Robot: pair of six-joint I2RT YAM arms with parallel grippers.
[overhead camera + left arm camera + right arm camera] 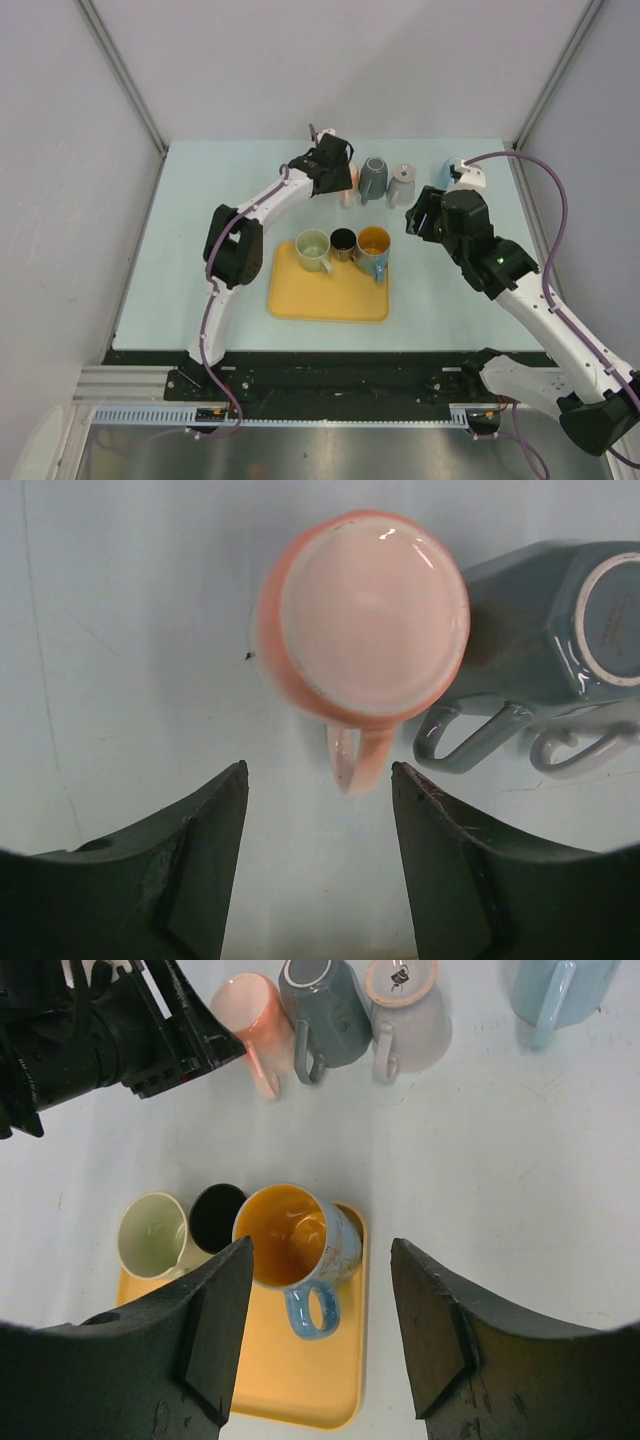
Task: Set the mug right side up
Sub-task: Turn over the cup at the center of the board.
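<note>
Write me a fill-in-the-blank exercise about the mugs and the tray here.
1. The yellow tray holds ____ upright mugs.
2. The upside-down mug under the left gripper is ____ in colour.
3. The orange-lined mug on the tray has a ____ handle.
Missing words: three; pink; blue.
</note>
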